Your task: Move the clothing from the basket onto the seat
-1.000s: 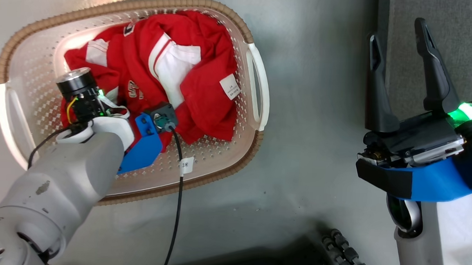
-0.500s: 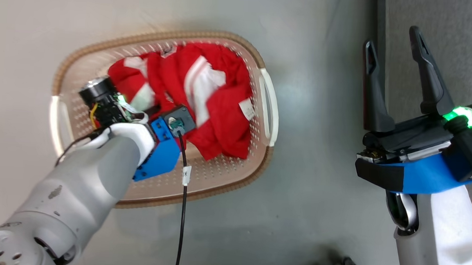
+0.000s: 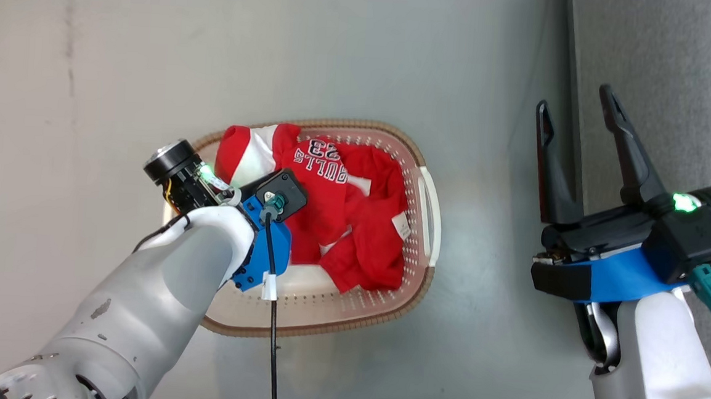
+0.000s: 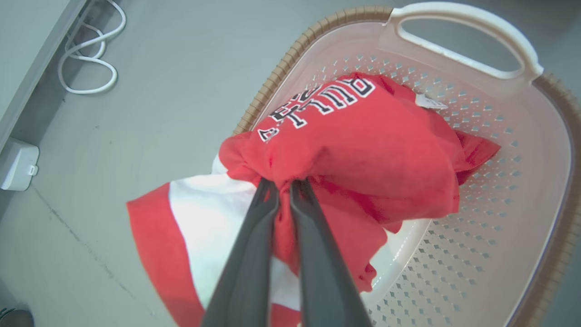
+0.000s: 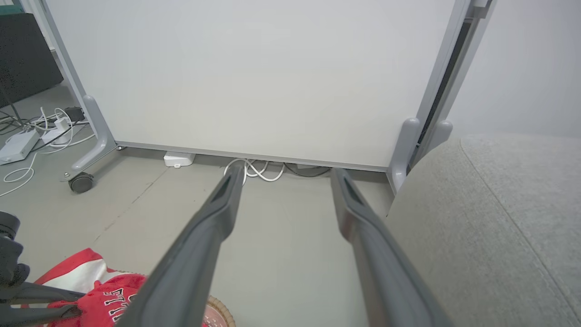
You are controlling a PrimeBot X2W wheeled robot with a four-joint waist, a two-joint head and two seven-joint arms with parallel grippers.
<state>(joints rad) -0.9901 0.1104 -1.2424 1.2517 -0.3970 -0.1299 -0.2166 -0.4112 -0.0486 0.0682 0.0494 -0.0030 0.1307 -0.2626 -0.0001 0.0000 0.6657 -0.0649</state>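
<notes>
Two tools, one basket, one load of clothing, one seat.

Left tool (image 4: 283, 184): fingers drawn almost together, clamped on a gathered bunch of red fabric. Held above the basket's left end.

Clothing (image 4: 358, 150): red jersey cloth, bunched at the left tool's tips. The "BULLS 23" print faces up. A red-and-white panel hangs past the basket's rim, over the floor (image 3: 340, 50). The remaining folds trail down into the basket towards its right handle, with a white label (image 3: 401, 226) among them. Where one garment ends and the other begins is hard to tell, and the lowest folds seem to rest on the basket's bottom.

Basket (image 3: 322, 332): cream perforated plastic with a brown rim and white handles. Stands on the floor, left of the seat and apart from it.

Right tool (image 3: 574, 100): fingers spread wide, nothing between them. Raised over the strip of floor along the seat's left edge, well apart from the basket.

Seat (image 3: 677, 89): grey upholstery with one seam line.

Background, right wrist view: white panel (image 5: 249, 77) on a frame with a caster (image 5: 81, 183), and a white cable (image 5: 254, 170) coiled at its foot.
</notes>
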